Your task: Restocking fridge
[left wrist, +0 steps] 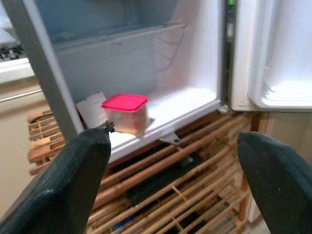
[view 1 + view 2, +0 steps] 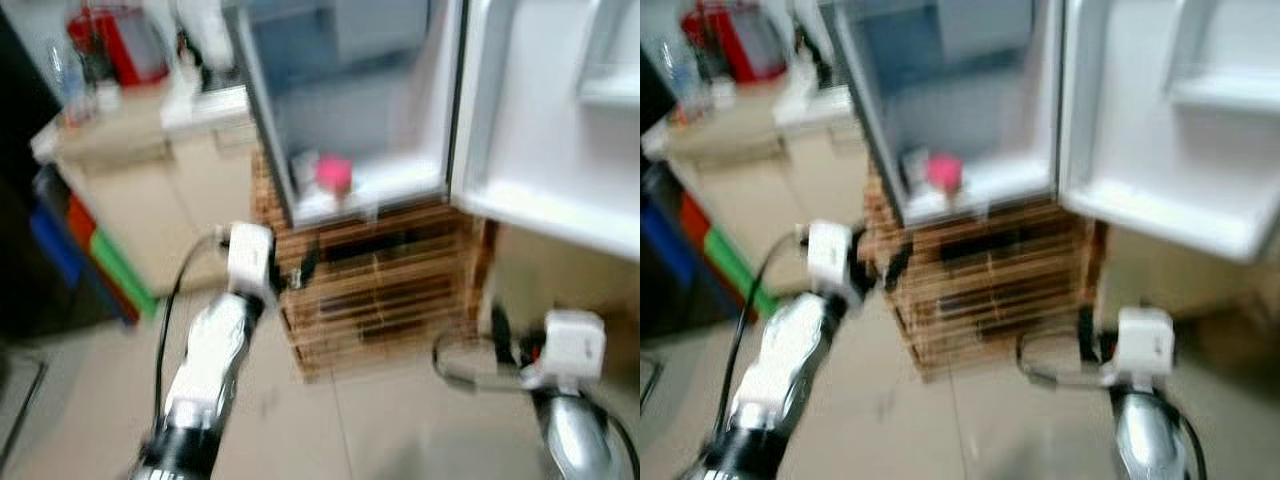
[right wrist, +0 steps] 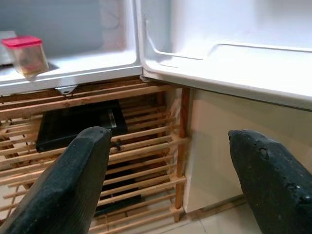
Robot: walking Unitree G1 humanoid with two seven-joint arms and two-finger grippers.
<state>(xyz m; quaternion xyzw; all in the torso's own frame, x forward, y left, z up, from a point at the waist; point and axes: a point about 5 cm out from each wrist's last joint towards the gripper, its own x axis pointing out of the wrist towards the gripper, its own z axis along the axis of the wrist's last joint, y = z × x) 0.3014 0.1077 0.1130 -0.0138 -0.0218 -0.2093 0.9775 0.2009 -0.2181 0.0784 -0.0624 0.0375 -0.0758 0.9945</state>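
My left gripper (image 1: pixel 173 180) hung wide open and empty in front of the open fridge (image 2: pixel 350 110), and there at my twelve o'clock sat the pink-lidded container (image 1: pixel 125 114) on the fridge floor, right at the front edge. My right gripper (image 3: pixel 178 183) was spread just as wide with nothing in it, low by the slatted wooden rack (image 3: pixel 146 161) under the fridge, the open fridge door (image 2: pixel 560 120) up at two o'clock.

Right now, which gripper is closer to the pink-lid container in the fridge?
The left gripper. It faces the pink-lidded container on the fridge floor almost directly; the right gripper, also open, sits further along by the fridge door.
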